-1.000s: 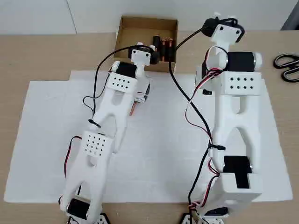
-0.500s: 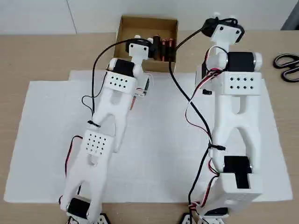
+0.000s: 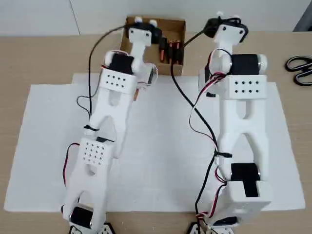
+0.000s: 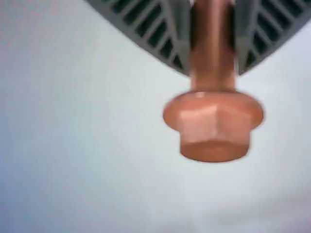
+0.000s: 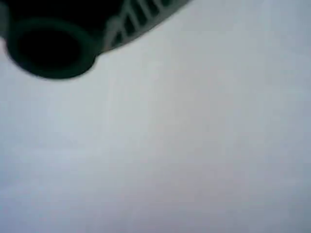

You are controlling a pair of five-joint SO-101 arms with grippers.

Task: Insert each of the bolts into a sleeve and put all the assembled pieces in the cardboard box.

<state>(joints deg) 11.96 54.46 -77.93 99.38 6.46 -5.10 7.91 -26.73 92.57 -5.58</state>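
Observation:
A copper bolt [image 4: 213,116] hangs hex head down over the white mat, its shank clamped in my left gripper [image 4: 214,53]. In the high view that gripper [image 3: 145,82] is just in front of the cardboard box [image 3: 130,23], and the bolt [image 3: 137,92] peeks out beside the arm. Several assembled black-and-copper pieces [image 3: 170,49] lie in the box's right part. A black sleeve [image 5: 48,46] sits against a ribbed finger [image 5: 141,17] of my right gripper, above the mat. The right arm's wrist [image 3: 210,83] is to the right of the box, with its fingers hidden beneath it.
A white foam mat [image 3: 44,126] covers most of the wooden table. Black scissors [image 3: 300,66] lie at the far right edge. A cable loops from the right arm over the box's front right corner and the mat's middle.
The left arm has stretched away from its base toward the box, carrying the bolt, and its wrist now overhangs the box's left part. The right arm shifted slightly left.

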